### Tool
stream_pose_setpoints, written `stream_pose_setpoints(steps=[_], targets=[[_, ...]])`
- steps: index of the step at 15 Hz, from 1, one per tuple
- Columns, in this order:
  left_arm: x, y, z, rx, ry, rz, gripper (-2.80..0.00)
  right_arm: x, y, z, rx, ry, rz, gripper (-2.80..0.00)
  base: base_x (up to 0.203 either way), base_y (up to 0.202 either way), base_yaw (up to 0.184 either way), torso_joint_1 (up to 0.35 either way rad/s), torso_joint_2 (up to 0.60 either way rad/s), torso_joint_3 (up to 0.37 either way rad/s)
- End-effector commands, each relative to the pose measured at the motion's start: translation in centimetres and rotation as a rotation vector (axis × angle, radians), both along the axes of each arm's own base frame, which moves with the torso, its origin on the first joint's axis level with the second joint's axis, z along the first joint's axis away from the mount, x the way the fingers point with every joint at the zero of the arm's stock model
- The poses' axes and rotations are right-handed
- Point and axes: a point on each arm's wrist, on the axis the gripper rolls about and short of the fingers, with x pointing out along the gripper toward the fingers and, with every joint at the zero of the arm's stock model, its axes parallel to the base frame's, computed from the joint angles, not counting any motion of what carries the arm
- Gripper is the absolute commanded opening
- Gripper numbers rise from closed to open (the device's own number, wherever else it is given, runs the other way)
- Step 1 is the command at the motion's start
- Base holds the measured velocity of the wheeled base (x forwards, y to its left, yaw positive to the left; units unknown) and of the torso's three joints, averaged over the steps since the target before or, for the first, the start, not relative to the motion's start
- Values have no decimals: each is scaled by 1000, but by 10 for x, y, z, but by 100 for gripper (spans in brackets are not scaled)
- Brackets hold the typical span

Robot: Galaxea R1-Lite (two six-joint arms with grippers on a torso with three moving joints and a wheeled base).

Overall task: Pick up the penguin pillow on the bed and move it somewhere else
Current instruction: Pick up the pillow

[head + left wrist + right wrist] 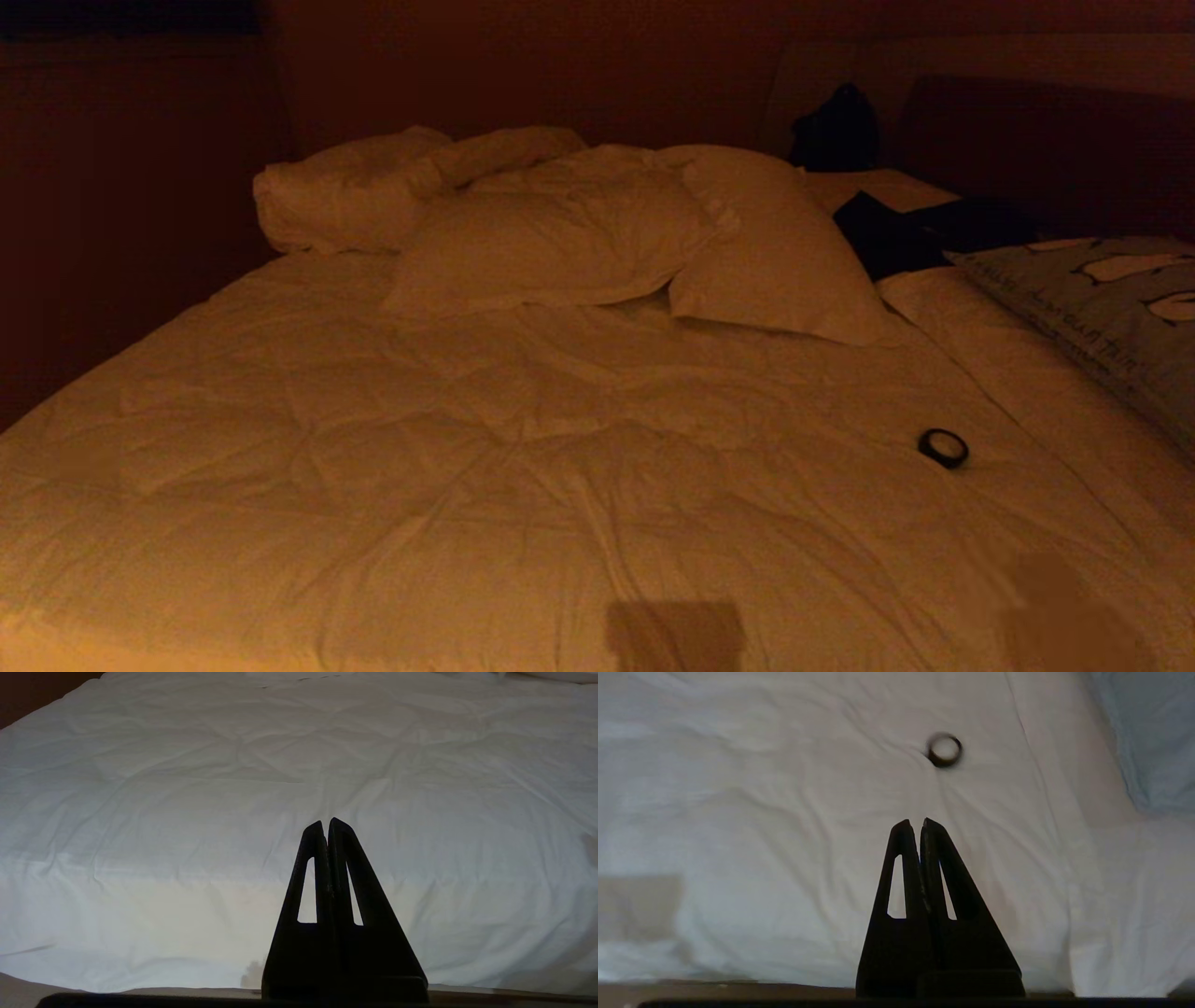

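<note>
On your left, the bed (373,448) runs up to a dark wall, its near-left edge dropping into shadow. The wrinkled duvet (485,485) gives you a wide bare stretch across the middle. At the head end lies a rumpled heap of plain white pillows (560,233), two of them overlapping. Your left claw (327,823) hangs above the open duvet with its fingers clenched on nothing. Your right claw (914,823) is likewise clenched and holds nothing, poised over the duvet with a small dark ring (944,750) lying on the cover just beyond its tips; in the head view that ring (943,448) sits right of centre, alone on the bedding. Past the pillows, something dark (896,238) lies by the headboard (1046,149). The penguin pillow (1111,308) rests flat at the bed's far right side, partly cut off by the frame edge, well apart from both claws and from the white pillows.
</note>
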Motion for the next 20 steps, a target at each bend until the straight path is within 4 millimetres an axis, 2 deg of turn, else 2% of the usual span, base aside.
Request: stream_pose_setpoints(steps=[1,3,5,7,11,15,18,20], targets=[[0,0,-1,0,3,0,-280,80,-10,5,-8,67,-94,-280,0,0,0,0,0,0],[0,0,-1,0,3,0,-280,124,-25,9,10,65,-172,-280,0,0,0,0,0,0],[0,0,-1,0,3,2,-280,155,-37,13,32,49,-214,-280,0,0,0,0,0,0],[0,0,-1,0,3,0,-280,177,-50,21,39,24,-245,-280,0,0,0,0,0,0],[0,0,-1,0,3,0,-280,208,-80,30,46,-1,-289,-280,0,0,0,0,0,0],[0,0,-1,0,3,0,-280,226,-128,38,3,7,-362,-280,0,0,0,0,0,0],[0,0,-1,0,3,0,-280,223,-170,49,0,11,-360,-280,0,0,0,0,0,0],[0,0,-1,0,3,1,-280,215,-193,54,-4,17,-344,-280,0,0,0,0,0,0]])
